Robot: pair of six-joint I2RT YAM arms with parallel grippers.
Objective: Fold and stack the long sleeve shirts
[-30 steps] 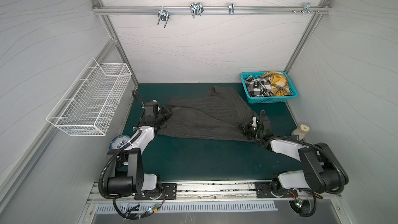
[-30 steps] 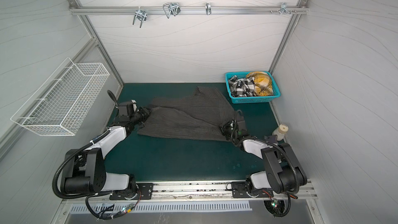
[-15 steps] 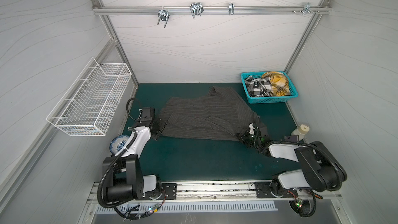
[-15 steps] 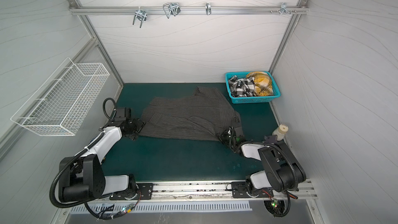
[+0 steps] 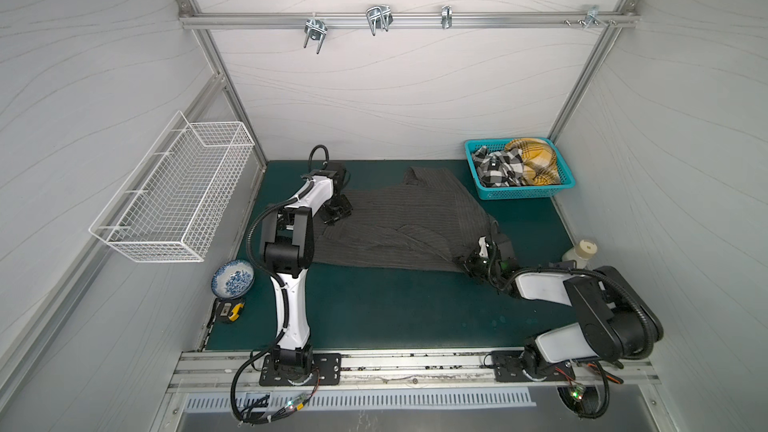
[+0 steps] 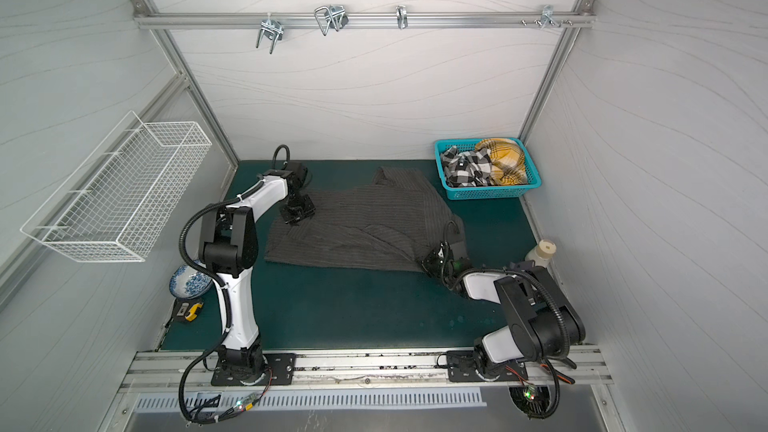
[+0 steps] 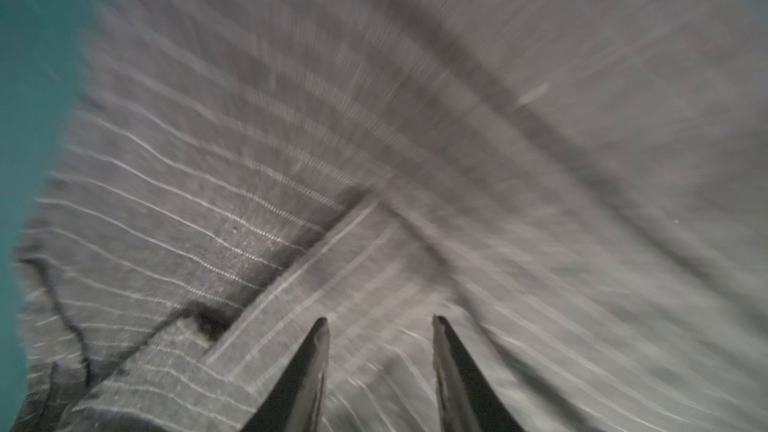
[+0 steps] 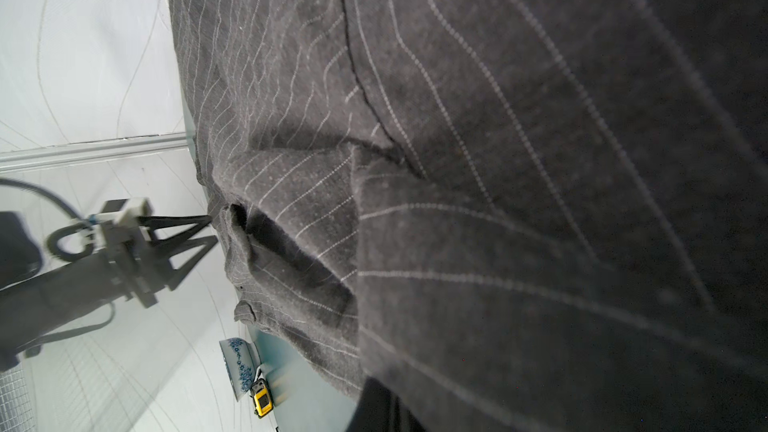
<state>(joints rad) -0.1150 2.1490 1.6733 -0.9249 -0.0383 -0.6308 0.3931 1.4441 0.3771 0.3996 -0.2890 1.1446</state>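
1. The grey shirt (image 5: 399, 226) lies spread but rumpled on the worktop (image 5: 395, 309), collar toward the back wall. The checked shirt (image 5: 496, 166) and yellow shirt (image 5: 534, 157) sit bunched in the basket (image 5: 523, 193) at the back right.
2. The left hand (image 7: 378, 322) hangs over the grey shirt's left side, fingers spread, nothing between them.
3. The right hand (image 5: 473, 261) is pressed together at the near right corner. It is apparently pinching cloth, though fabric hides its fingers.
4. A pull from the right alone would likely drag and bunch the shirt rather than flatten it.
5. A doubled flap lies under the left hand, so closing there could catch two layers and skew the fold.
6. The bowl (image 5: 232, 279) sits near the left arm, where a wide swing might knock it.
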